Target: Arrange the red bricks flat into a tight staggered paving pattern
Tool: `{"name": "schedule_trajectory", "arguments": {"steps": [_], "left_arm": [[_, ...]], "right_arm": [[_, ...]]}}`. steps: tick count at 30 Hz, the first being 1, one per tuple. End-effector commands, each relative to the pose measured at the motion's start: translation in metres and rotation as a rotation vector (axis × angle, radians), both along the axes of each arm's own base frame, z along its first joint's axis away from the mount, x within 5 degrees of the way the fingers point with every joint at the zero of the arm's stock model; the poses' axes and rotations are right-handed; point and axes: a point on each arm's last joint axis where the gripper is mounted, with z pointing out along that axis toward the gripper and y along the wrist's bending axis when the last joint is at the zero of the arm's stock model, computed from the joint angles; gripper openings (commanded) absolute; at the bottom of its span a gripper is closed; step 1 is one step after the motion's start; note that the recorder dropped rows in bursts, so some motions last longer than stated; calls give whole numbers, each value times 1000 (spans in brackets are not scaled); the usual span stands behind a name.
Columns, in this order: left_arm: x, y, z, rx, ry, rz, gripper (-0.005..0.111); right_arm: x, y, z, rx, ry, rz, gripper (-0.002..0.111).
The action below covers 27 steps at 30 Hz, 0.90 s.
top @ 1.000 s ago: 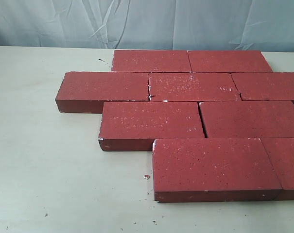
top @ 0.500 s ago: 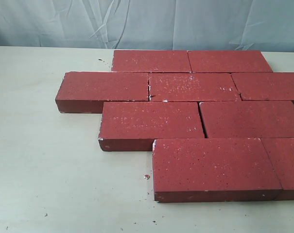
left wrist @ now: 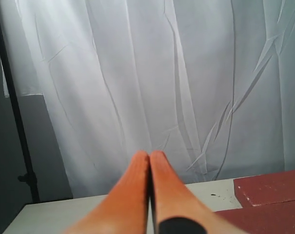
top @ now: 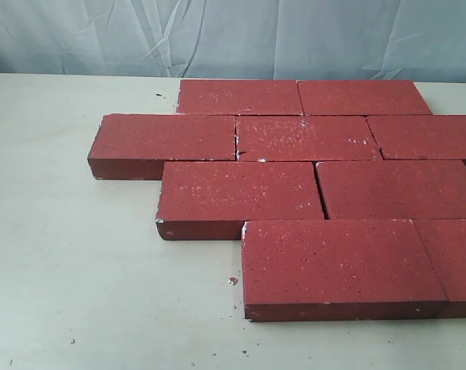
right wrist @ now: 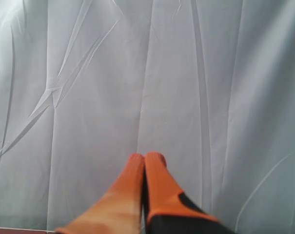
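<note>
Several red bricks (top: pixel 302 139) lie flat on the pale table (top: pixel 78 277) in four staggered rows, sides touching; the nearest brick (top: pixel 336 266) sits front right. No arm shows in the exterior view. In the left wrist view my left gripper (left wrist: pixel 149 155) is shut, orange fingers pressed together with nothing between them, raised above the table and facing the white curtain; corners of two red bricks (left wrist: pixel 271 187) show beside it. My right gripper (right wrist: pixel 146 157) is likewise shut and empty, pointing at the curtain, with only a thin strip of red brick visible in its view.
A white curtain (top: pixel 233 35) hangs behind the table's back edge. A black stand pole (left wrist: pixel 13 112) rises beside the table in the left wrist view. Small crumbs (top: pixel 233 280) lie on the table near the front brick. The bricks run past the exterior view's right edge.
</note>
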Motion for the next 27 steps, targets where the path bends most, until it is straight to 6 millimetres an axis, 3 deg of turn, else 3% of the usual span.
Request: {"name": "schedule_trajectory", "arguments": {"steps": [1, 12, 24, 27], "left_arm": [[-3, 1, -15, -21, 0, 9, 0], [-4, 1, -70, -50, 68, 1, 0], [3, 0, -111, -70, 198, 0, 0], [3, 0, -113, -70, 206, 0, 0]], "right_arm": [[-1, 0, 0, 0, -8, -6, -1], [-1, 0, 0, 0, -8, -6, -1], [-1, 0, 0, 3, -8, -5, -1], [-1, 0, 0, 3, -8, -5, -1]]}}
